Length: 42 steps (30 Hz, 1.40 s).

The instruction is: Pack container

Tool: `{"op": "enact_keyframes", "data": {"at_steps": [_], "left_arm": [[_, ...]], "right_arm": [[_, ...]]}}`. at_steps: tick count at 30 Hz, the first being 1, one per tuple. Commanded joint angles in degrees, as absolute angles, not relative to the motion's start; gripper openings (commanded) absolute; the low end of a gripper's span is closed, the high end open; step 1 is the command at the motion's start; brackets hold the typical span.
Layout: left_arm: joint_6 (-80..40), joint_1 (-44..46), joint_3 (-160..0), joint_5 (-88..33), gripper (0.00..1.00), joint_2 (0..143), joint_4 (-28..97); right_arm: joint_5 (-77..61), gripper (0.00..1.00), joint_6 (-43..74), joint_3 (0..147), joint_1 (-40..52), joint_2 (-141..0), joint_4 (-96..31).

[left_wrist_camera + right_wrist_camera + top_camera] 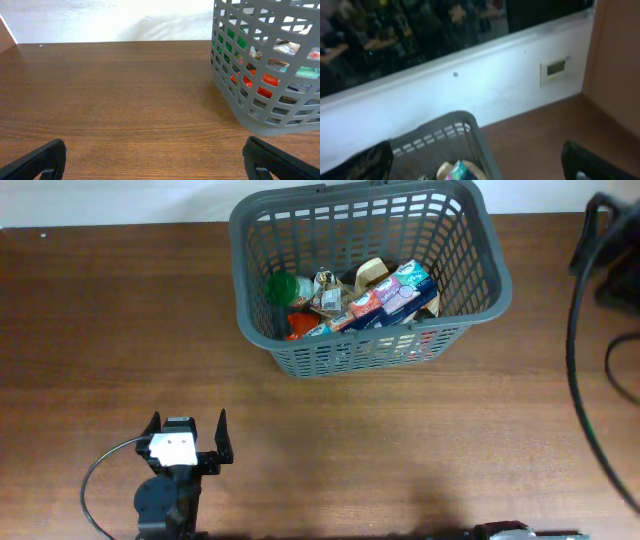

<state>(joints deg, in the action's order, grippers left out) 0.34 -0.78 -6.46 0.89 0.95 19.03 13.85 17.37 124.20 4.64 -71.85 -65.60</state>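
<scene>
The dark grey lattice container (pixel 470 240) stands at the back middle of the table, holding several packets, a green item (pixel 281 287) and a long colourful box (pixel 385 302). It also shows in the left wrist view (pixel 250 112) and the right wrist view (pixel 435 135). My left gripper (pixel 188 435) is open and empty near the front left edge, far from the container; its fingers frame bare wood (pixel 152 160). My right gripper (pixel 475 165) is open and empty, raised and facing mostly toward the white wall. Only a bit of the right arm shows in the overhead view (pixel 520 532).
Black cables (pixel 585 330) and dark equipment run along the right edge. A white wall (pixel 470 85) with a small socket plate (pixel 555 70) stands behind the table. Brown wood tabletop (pixel 400 450) surrounds the container.
</scene>
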Motion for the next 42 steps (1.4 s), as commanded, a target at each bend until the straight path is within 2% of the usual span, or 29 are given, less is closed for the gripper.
{"op": "enact_keyframes", "data": {"at_steps": [1,8,14,24,32,42], "left_arm": [[0.0,-1.0,-5.8,1.5,0.99,0.3,18.9],[0.0,-1.0,-5.8,1.5,0.99,0.3,18.9],[0.0,-1.0,-5.8,1.5,0.99,0.3,18.9],[0.0,-1.0,-5.8,1.5,0.99,0.3,18.9],[0.0,-1.0,-5.8,1.5,0.99,0.3,18.9],[0.0,-1.0,-5.8,1.5,0.99,0.3,18.9]], "right_arm": [[14.0,0.99,16.7,110.8,5.1,-63.5,-61.9],[13.0,0.99,16.3,81.7,5.1,-44.9,-51.5],[6.4,0.99,10.2,61.2,5.1,-31.3,-43.3],[-1.2,0.99,1.6,40.7,5.1,-18.0,-33.6],[-1.3,0.99,1.3,23.3,5.1,-7.2,-21.6],[-1.3,0.99,1.3,13.3,5.1,-2.7,-15.1]]}}
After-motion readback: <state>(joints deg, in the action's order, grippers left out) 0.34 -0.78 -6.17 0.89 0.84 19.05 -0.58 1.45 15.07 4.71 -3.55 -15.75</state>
